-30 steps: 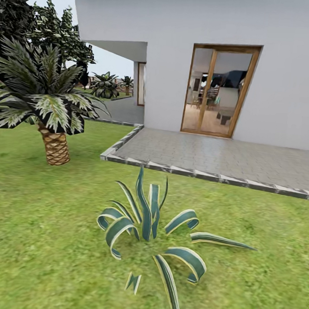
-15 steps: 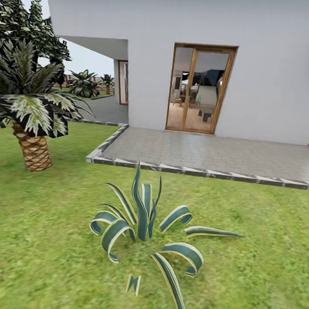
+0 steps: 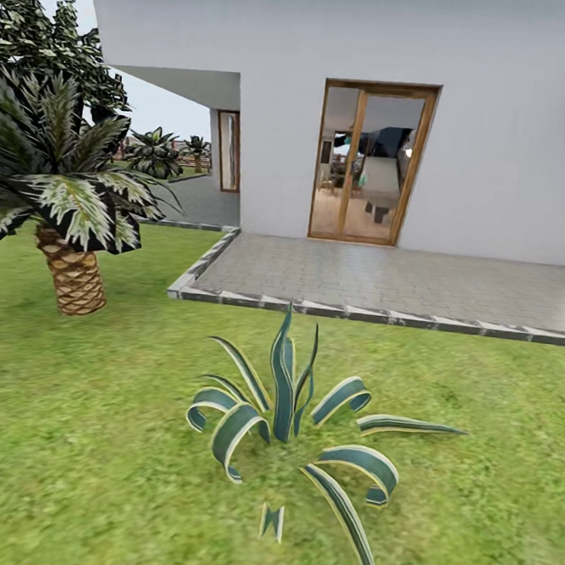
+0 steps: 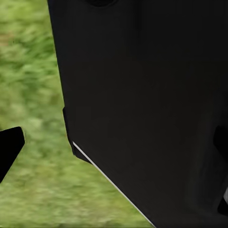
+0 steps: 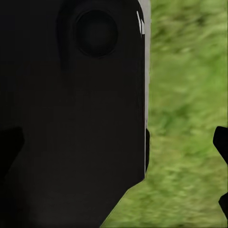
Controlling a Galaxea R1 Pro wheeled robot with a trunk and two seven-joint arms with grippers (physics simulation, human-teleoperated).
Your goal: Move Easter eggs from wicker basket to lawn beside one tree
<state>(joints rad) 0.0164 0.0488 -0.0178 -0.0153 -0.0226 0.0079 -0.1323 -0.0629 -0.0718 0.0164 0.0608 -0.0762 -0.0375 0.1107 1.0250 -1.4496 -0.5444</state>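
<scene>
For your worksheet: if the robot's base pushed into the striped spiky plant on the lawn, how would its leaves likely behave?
The striped spiky plant would probably flex: its outer leaves are long, thin and already curl down to the lawn. The upright centre leaves look stiffer. Being rooted, it likely wouldn't slide or roll.

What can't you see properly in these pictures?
- Both wrist views: a big black robot part covers most of each, so gripper state can't be told.
- Wrist views: the lawn is blurred.
- Head view: the palm is cut by the left edge.
- Head view: the room behind the glass door is too small.
</scene>
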